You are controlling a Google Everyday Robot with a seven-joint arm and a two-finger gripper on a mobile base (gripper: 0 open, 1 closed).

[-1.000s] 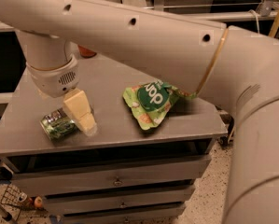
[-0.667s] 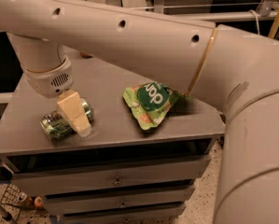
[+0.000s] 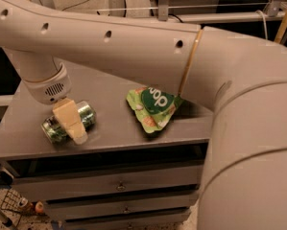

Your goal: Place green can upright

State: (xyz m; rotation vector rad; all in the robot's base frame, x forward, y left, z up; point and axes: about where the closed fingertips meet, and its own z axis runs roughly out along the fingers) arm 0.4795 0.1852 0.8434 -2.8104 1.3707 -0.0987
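Since a second ago the gripper (image 3: pixel 74 128) has dropped and slid a little toward the left edge of the tabletop (image 3: pixel 112 131), so that its cream-coloured tip now lies straight across the middle of the green can (image 3: pixel 88 114) rather than beside it. That can lies on its side close to the front-left corner, just back from the front edge, with one shiny end showing on each side of the gripper. Whether the gripper has closed on the can or only sits over it cannot be told from this view, since its far side is hidden behind the can and the wrist. A flat green snack bag (image 3: pixel 155 107) lies well apart, toward the front-right corner, partly under the big arm, and plays no part in the job. By my reading, the step in hand is the grasp: the gripper is set over the lying can and the lift has not begun, because the can is flat on the surface. Next, I would expect a firm hold across the can's body, a short lift clear of the top, a turn of the wrist to bring the can's axis vertical, and a gentle set-down away from the front edge so it does not roll or tip off.
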